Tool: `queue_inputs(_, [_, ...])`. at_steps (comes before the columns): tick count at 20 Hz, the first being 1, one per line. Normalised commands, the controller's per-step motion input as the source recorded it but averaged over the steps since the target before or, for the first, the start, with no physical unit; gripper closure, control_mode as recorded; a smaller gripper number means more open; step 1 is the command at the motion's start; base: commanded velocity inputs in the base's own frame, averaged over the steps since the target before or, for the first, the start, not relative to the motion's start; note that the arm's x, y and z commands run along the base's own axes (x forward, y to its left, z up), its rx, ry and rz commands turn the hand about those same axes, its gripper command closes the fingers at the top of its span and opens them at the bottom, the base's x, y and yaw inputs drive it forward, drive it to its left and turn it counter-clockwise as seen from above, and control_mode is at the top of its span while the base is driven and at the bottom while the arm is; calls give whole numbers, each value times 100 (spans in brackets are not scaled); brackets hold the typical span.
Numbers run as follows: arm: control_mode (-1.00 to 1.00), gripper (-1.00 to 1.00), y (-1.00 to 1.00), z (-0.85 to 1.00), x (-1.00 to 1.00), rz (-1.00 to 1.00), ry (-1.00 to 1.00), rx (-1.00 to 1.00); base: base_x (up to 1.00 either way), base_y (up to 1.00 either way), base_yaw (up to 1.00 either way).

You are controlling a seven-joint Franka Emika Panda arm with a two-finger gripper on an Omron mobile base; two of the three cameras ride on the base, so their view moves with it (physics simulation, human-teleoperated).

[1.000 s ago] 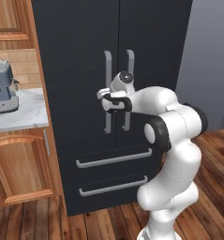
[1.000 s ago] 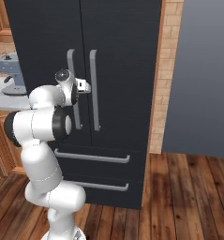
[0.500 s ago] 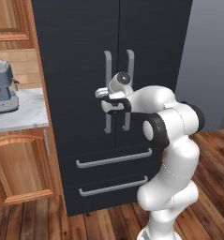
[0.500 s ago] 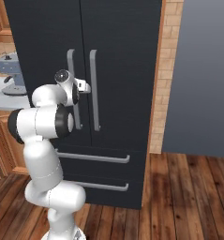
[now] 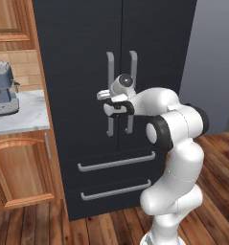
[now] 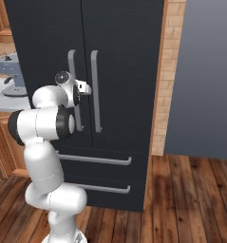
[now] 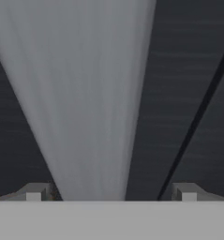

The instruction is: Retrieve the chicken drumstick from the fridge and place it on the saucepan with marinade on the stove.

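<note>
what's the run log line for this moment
phase: reaching to open fridge | gripper: open, straddling left door handle | doors: closed | drumstick: not yet retrieved

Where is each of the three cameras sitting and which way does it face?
Left base view: behind-left of the arm, facing the fridge and coffee machine; arm lower right.
Right base view: behind-right, facing the same fridge; arm lower left.
Hand view: on the hand, facing the left door handle, between the open tool's tips.
</note>
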Motion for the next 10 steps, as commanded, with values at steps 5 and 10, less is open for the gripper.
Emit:
queue_inputs(5, [-100,100,7,-5,26,0,-1,0,0,0,0])
queue_inputs(10, [-100,100,1,-2,18,0,0,0,0,0,0])
